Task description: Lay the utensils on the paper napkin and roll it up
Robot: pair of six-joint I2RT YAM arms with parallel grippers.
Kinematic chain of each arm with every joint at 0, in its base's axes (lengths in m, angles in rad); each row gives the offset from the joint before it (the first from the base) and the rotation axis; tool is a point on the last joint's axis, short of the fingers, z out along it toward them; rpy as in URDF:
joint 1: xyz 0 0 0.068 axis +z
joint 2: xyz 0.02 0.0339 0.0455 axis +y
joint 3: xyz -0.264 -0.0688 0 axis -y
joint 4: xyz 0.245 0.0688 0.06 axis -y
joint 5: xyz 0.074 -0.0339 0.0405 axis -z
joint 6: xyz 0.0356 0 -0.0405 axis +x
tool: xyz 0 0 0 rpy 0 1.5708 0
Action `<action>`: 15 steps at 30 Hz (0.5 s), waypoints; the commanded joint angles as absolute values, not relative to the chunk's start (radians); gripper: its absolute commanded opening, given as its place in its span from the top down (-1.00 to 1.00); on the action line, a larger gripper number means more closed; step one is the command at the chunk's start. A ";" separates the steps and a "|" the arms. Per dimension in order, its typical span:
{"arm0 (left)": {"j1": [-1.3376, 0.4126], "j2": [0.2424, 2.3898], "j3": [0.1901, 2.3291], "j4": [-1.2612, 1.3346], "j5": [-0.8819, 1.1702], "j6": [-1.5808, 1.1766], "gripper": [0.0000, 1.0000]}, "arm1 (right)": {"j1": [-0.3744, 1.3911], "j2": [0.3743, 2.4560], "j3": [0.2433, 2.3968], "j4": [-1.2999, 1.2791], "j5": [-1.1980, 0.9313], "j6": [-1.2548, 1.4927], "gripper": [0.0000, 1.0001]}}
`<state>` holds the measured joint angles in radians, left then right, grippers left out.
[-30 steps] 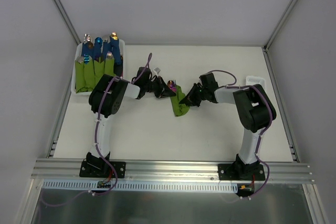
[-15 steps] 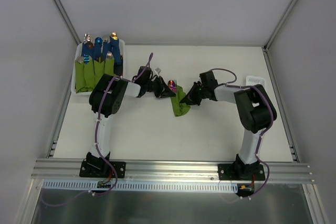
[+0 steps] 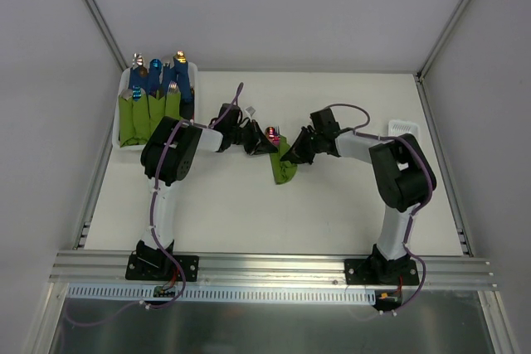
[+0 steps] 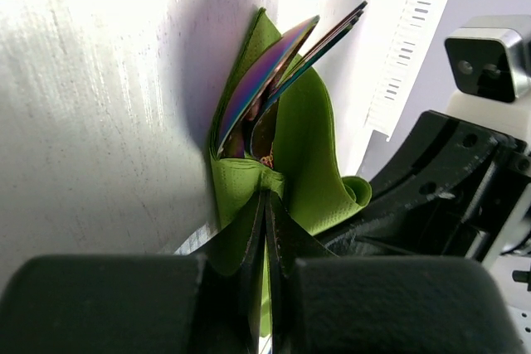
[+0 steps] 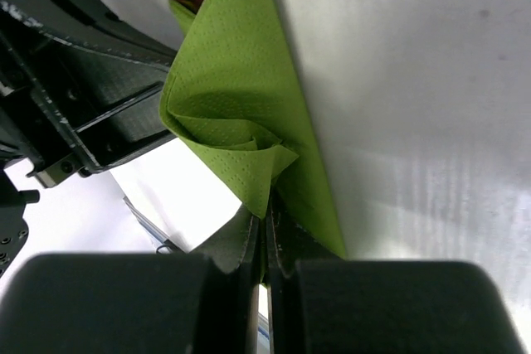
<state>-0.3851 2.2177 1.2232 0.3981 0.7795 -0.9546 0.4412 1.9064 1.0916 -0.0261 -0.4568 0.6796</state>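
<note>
The green paper napkin (image 3: 284, 167) lies half rolled mid-table, wrapped around the utensils (image 3: 271, 132), whose shiny reddish ends poke out at its far end. In the left wrist view the utensils (image 4: 265, 72) stick out of the napkin (image 4: 311, 155) as iridescent blades. My left gripper (image 3: 267, 147) is shut on the napkin's left edge (image 4: 241, 205). From the right, my right gripper (image 3: 289, 155) is shut on a folded corner of the napkin (image 5: 241, 147). The two grippers face each other closely across the roll.
A white bin (image 3: 122, 113) at the back left holds several green-wrapped bundles and blue-wrapped ones (image 3: 153, 97). A white slotted tray (image 3: 405, 128) sits at the table's right edge behind the right arm.
My right gripper has risen a little, still holding its napkin edge. The roll has tightened; the left gripper has barely moved.
</note>
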 commanded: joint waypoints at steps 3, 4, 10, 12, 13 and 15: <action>-0.390 2.217 1.218 0.288 0.683 -0.894 1.00 | 0.462 1.864 1.154 -0.034 -0.468 0.686 1.00; -0.390 2.218 1.218 0.287 0.681 -0.894 1.00 | 0.463 1.864 1.157 -0.034 -0.469 0.687 1.00; -0.390 2.214 1.220 0.279 0.675 -0.887 1.00 | 0.480 1.870 1.172 -0.035 -0.474 0.698 1.00; -0.391 2.215 1.223 0.275 0.673 -0.884 1.00 | 0.486 1.879 1.175 -0.034 -0.477 0.701 1.00; -0.391 2.214 1.223 0.272 0.672 -0.884 1.00 | 0.488 1.882 1.178 -0.035 -0.479 0.701 1.00; -0.390 2.214 1.224 0.265 0.670 -0.881 1.00 | 0.492 1.887 1.183 -0.040 -0.480 0.701 1.00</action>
